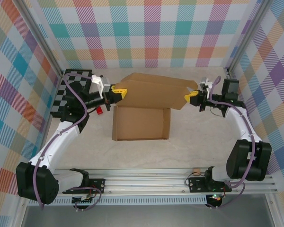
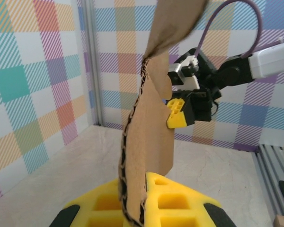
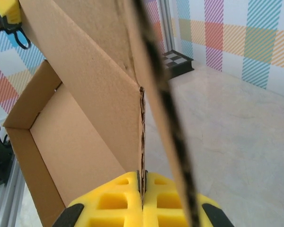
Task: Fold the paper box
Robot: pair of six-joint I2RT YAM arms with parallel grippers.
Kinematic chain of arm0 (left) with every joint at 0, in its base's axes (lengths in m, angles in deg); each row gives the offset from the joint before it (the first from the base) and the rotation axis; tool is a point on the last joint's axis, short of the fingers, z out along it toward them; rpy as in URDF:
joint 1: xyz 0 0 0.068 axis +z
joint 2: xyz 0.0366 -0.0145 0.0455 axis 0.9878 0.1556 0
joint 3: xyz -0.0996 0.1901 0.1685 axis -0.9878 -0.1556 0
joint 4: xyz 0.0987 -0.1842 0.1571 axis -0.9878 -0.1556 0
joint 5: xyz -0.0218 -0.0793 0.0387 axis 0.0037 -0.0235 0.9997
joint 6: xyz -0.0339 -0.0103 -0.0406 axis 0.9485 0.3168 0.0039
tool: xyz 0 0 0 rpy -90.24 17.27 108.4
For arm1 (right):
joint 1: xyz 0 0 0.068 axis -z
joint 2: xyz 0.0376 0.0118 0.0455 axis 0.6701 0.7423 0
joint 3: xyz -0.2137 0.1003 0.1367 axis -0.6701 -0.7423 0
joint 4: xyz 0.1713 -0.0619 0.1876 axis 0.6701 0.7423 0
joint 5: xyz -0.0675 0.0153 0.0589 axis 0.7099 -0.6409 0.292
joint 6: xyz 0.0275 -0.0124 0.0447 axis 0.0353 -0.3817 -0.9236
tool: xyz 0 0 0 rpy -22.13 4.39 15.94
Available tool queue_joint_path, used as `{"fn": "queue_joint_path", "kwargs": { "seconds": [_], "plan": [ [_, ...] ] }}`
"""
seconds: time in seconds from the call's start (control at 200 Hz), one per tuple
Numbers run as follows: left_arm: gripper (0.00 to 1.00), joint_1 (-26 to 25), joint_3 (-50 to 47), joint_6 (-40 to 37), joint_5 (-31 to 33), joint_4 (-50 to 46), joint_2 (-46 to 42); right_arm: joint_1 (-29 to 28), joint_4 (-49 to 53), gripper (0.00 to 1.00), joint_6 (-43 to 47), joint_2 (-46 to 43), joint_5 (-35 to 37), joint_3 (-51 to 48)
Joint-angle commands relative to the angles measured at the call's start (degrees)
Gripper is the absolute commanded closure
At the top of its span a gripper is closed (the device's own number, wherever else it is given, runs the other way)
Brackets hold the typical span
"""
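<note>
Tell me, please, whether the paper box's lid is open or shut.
Open: the paper box has its lid raised, not folded down, both ends gripped.

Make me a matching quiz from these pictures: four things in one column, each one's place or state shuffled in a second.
1 paper box
2 chessboard
3 left end effector
4 right end effector

A far-left table corner
B shut on the lid's right end
C tray held above table, lid raised
D shut on the lid's left end

Pairs: 1-C, 2-A, 3-D, 4-B

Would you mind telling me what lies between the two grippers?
The raised lid of the paper box spans the stretch from the left gripper to the right gripper, each pinching one end, in the top view.
</note>
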Motion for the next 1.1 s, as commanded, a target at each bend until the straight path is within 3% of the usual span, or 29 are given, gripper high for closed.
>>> {"fn": "queue_joint_path", "kwargs": {
  "seconds": [0.0, 0.095, 0.22, 0.45, 0.575, 0.68, 0.895, 1.015, 1.095],
  "plan": [
    [0.78, -0.64, 2.03, -5.52, 6.5, -7.04, -2.27, -0.18, 3.54, 1.0, 3.33, -3.71, 5.57, 1.86],
    [0.53, -0.47, 2.8, -9.05, 9.88, -12.43, -2.75, -0.19, 4.48, 1.0, 3.96, -5.48, 11.1, 1.8],
    [0.42, -0.28, 3.23, -11.64, 11.45, -16.29, -3.23, -0.26, 8.22, 1.0, 6.29, -6.98, 14.13, 3.99],
    [0.37, -0.03, 1.18, -17.94, 15.5, -22.13, -3.68, -0.26, 14.05, 1.0, 7.79, -6.45, 14.47, 8.56],
    [0.36, 0.24, 0.23, -18.54, 15.08, -21.76, -3.06, -0.29, 13.72, 1.0, 7.98, -6.6, 13.51, 8.09],
    [0.35, 0.51, 3.21, -22.3, 14.53, -27.34, -0.74, -0.27, 13.76, 1.0, 7.69, -6.49, 12.76, 8.13],
    [0.44, 0.82, 5.18, -21.78, 8.59, -29.67, 1.9, -0.6, 13.75, 1.0, 7.09, -7.09, 12.97, 8.14],
    [0.74, 0.62, 5.33, -20.67, 8.45, -28.97, 2.03, -1.62, 14.28, 1.0, 7.34, -7.26, 14.14, 8.58],
    [0.85, 0.21, 5.88, -19.3, 8.79, -28.14, 1.73, -2.54, 14.86, 1.0, 7.53, -7.09, 15.95, 8.9]
  ]
}}
